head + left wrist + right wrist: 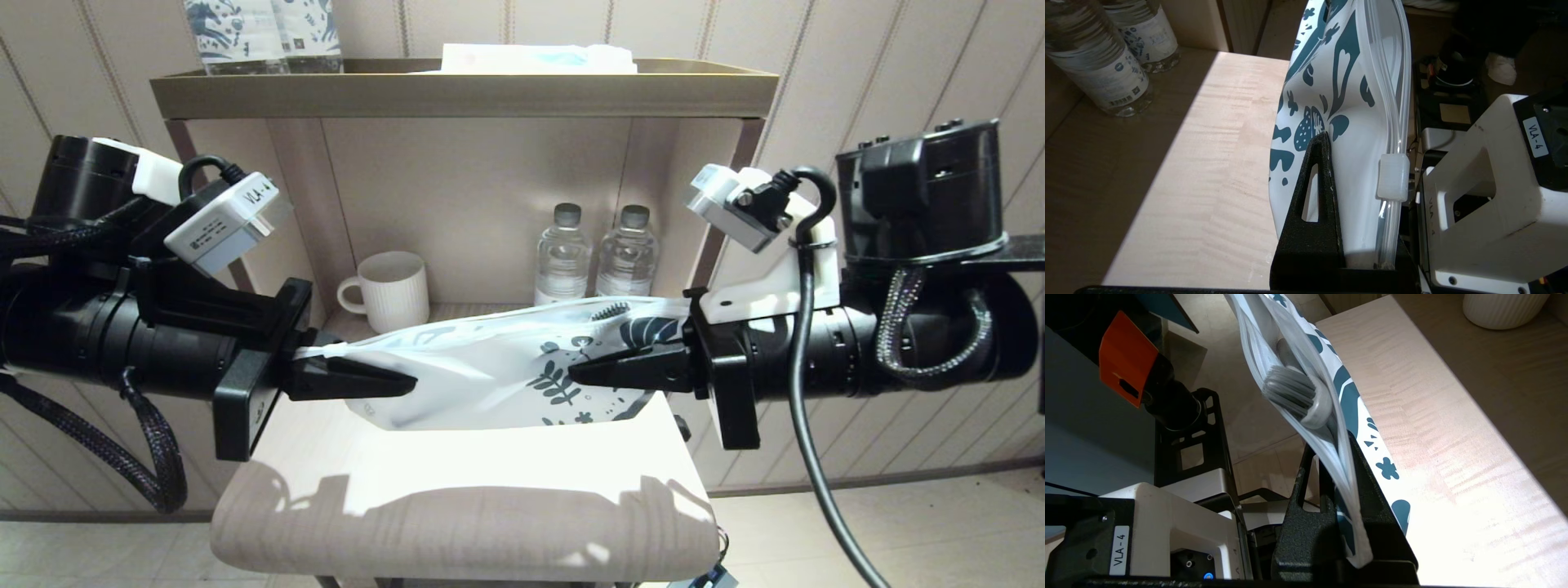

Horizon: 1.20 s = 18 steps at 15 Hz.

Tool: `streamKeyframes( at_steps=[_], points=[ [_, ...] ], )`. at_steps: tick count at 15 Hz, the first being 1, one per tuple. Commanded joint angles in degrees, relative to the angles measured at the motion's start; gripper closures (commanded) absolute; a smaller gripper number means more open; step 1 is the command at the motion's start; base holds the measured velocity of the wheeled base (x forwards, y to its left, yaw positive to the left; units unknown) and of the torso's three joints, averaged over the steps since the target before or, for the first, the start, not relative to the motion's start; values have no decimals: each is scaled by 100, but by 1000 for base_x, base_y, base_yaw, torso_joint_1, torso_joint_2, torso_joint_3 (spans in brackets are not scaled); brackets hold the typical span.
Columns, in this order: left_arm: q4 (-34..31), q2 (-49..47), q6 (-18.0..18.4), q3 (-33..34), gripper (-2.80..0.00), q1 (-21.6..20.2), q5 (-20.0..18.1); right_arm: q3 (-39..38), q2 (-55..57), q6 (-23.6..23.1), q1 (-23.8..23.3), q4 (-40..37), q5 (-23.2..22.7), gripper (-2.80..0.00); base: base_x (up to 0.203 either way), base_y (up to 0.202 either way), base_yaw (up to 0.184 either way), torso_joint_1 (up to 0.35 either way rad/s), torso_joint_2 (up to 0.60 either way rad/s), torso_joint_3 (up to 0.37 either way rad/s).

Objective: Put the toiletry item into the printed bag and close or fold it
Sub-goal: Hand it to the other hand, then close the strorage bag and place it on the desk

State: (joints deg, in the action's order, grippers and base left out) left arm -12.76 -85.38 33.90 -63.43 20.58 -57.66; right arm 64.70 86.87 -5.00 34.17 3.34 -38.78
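The left tool (392,381) is clamping 1 end of the printed bag (498,367), and the right tool (588,371) is clamping the opposite, leaf-printed end, so the 2 tools are stretching the pouch taut between them above the bench (457,490). Holding it this way is keeping the zip edge straight and uppermost, which I judge suits running the white slider (1393,177) along the track; in the left wrist view that slider is sitting near the left tool's end.

The toiletry item (1296,396) is lying inside the bag, its long axis running along the bag's length, roughly from the robot's left to its right. Its bristled head is pointing toward the right tool, showing dark through the plastic just under the top edge in the head view.
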Motion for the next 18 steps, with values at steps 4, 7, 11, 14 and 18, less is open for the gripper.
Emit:
streamKeyframes(
  at_steps=[4,7,11,14,18],
  points=[
    [-7,-2,20,6,0,-1,-35,1,26,-322,93,-214,295,-280,0,0,0,0,0,0],
    [-7,-14,29,60,0,-2,-24,52,-41,-370,118,-229,327,-280,0,0,0,0,0,0],
    [-50,-89,111,161,0,8,303,254,-420,-370,82,-429,336,-280,0,0,0,0,0,0],
    [-416,-146,339,-16,0,236,771,827,-514,-401,161,-1161,336,-280,0,0,0,0,0,0],
    [-1544,-421,536,-1162,0,635,1349,2174,-68,-721,470,-2364,363,-280,0,0,0,0,0,0]
  ],
)
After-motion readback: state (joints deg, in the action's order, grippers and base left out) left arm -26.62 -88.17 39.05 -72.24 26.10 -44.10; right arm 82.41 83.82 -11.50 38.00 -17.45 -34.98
